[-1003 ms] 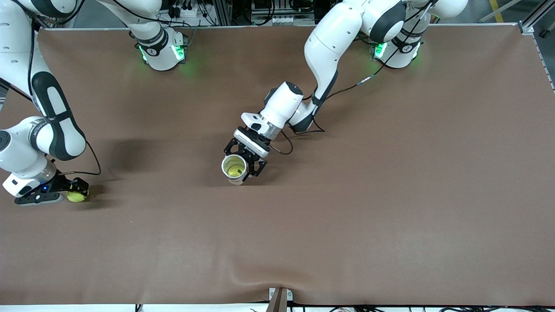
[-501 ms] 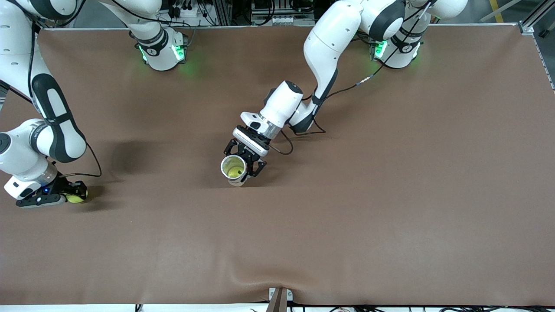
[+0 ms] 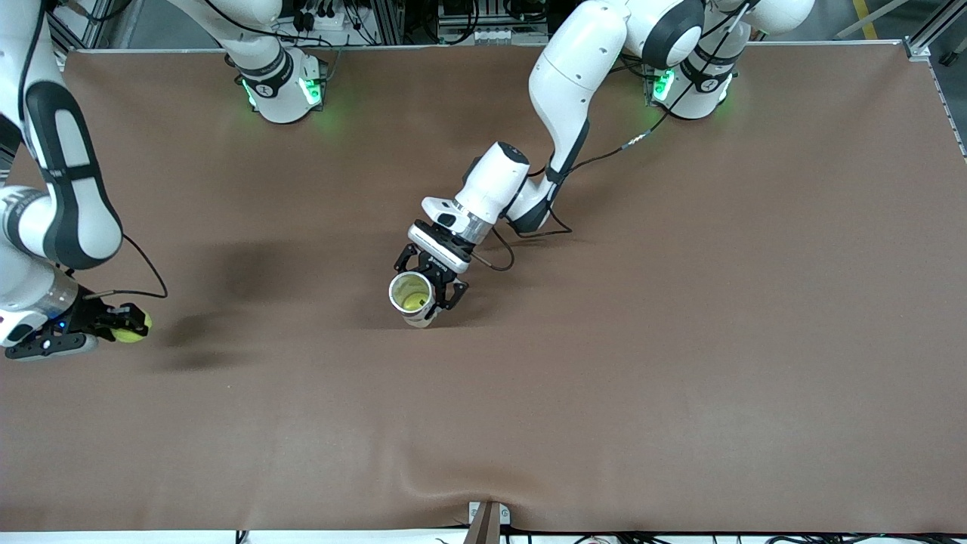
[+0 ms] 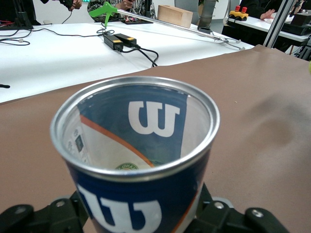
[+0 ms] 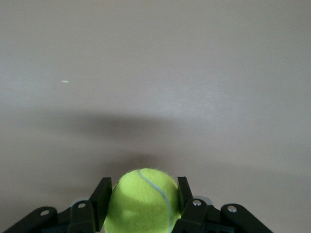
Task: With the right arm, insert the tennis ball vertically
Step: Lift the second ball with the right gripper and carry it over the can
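Observation:
A yellow-green tennis ball (image 3: 134,329) (image 5: 141,201) sits between the fingers of my right gripper (image 3: 125,326) (image 5: 142,194), which is shut on it. The ball hangs a little above the brown table at the right arm's end, and its shadow lies apart from it on the mat. Near the table's middle, my left gripper (image 3: 432,291) (image 4: 138,216) is shut on a blue and white tennis can (image 3: 412,296) (image 4: 136,160). The can stands roughly upright with its open silver rim up. Something yellow-green shows at its bottom in the front view.
The brown mat (image 3: 604,378) covers the whole table. A small clamp (image 3: 487,517) sits at the mat's edge nearest the front camera. Both arm bases (image 3: 283,87) (image 3: 691,87) stand along the table's back edge.
My right gripper has shut on the tennis ball and lifted it off the mat, drifting toward the right arm's end of the table. The left gripper and the can shifted only slightly.

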Action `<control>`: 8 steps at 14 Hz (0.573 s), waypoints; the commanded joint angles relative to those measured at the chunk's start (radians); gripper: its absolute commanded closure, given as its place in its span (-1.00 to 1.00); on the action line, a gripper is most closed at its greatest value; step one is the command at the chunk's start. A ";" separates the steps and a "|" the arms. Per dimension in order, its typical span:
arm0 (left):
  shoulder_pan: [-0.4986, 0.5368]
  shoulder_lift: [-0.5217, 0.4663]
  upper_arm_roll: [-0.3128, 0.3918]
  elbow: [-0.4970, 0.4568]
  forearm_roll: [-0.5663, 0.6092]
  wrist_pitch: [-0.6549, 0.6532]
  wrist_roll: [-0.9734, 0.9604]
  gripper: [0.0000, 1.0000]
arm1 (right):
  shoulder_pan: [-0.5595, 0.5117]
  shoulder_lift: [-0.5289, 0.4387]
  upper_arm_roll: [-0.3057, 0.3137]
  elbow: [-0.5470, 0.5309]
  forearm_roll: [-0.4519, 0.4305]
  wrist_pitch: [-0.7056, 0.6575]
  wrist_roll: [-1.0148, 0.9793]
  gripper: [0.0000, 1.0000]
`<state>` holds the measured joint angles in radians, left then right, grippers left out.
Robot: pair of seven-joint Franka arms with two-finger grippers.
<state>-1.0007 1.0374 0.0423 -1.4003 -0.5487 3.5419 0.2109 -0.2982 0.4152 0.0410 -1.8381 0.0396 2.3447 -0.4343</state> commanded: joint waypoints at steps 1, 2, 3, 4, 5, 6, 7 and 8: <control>-0.015 -0.017 0.016 -0.023 -0.005 -0.006 0.005 -0.77 | 0.037 -0.050 0.000 -0.026 0.014 -0.037 0.084 1.00; -0.015 -0.017 0.014 -0.023 -0.005 -0.006 0.004 -0.84 | 0.056 -0.064 0.002 -0.026 0.014 -0.042 0.115 1.00; -0.013 -0.017 0.014 -0.023 -0.005 -0.006 0.004 -0.85 | 0.082 -0.085 0.000 -0.026 0.014 -0.066 0.165 1.00; -0.015 -0.017 0.014 -0.023 -0.005 -0.006 0.004 -0.85 | 0.111 -0.105 0.000 -0.018 0.014 -0.121 0.222 1.00; -0.015 -0.017 0.014 -0.023 -0.005 -0.006 0.004 -0.85 | 0.146 -0.122 0.000 0.008 0.014 -0.186 0.297 1.00; -0.015 -0.017 0.016 -0.023 -0.004 -0.006 0.004 -0.85 | 0.183 -0.134 0.002 0.043 0.014 -0.258 0.386 1.00; -0.013 -0.017 0.014 -0.023 -0.005 -0.006 0.002 -0.86 | 0.238 -0.138 0.002 0.096 0.014 -0.336 0.495 1.00; -0.015 -0.017 0.016 -0.023 -0.004 -0.006 0.002 -0.94 | 0.289 -0.136 0.000 0.150 0.014 -0.402 0.602 1.00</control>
<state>-1.0032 1.0374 0.0429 -1.4039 -0.5487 3.5417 0.2112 -0.0982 0.3029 0.0508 -1.7688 0.0413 2.0595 0.0002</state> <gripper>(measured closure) 0.066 0.401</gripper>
